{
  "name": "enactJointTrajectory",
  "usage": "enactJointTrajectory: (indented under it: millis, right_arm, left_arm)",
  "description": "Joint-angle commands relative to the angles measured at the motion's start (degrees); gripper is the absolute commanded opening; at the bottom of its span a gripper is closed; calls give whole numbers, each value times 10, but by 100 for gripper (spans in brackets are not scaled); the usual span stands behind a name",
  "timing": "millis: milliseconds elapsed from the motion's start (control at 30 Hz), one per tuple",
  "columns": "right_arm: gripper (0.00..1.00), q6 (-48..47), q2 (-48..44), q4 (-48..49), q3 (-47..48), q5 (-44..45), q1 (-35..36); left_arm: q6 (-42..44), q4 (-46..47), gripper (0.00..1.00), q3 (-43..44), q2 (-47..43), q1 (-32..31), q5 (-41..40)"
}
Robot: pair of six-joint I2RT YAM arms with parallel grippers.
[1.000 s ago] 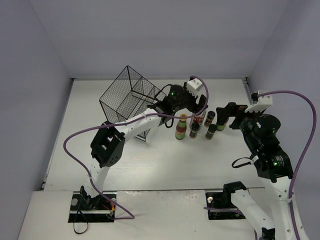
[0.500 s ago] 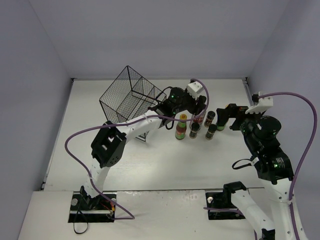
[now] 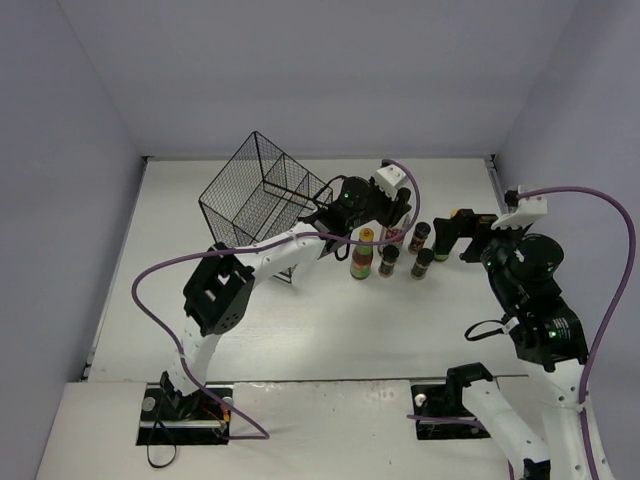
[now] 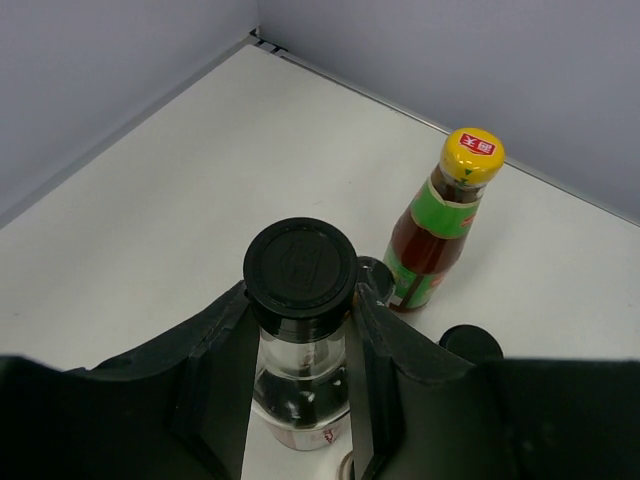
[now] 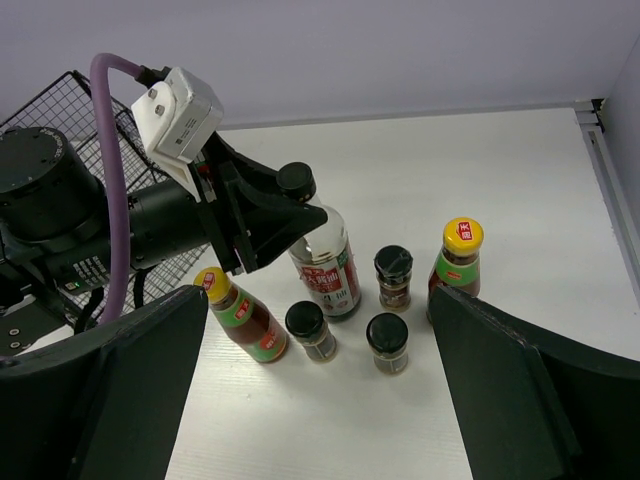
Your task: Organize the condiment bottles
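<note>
Left hand (image 4: 300,330) clamped under the black cap of the tall clear bottle (image 4: 300,270), mid-frame overhead. Right hand (image 3: 452,235) spread wide, right of centre. Wire basket (image 3: 255,195) upper left. Yellow-capped bottles (image 5: 245,315) (image 5: 458,260) flank the cluster, three short jars (image 5: 311,330) (image 5: 387,342) (image 5: 393,277) between, all upright on the surface (image 3: 300,320).

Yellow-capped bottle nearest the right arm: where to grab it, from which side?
Yellow-capped bottle: probably take the labelled body below the neck, approaching level from the right arm's side. It stands upright, tapers toward the cap, and black-capped jars crowd its far side.
</note>
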Motion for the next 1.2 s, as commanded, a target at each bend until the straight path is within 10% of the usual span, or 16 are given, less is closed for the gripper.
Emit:
enactJointTrajectory:
  millis: [0,1167]
  right_arm:
    - [100,-9,-1,32,5,0,6]
    - [100,2,-12,21,11,-27,5]
  left_arm:
    - [26,96,0,56,-30,-1,-32]
    - [87,-186,0,298,-160,140,-155]
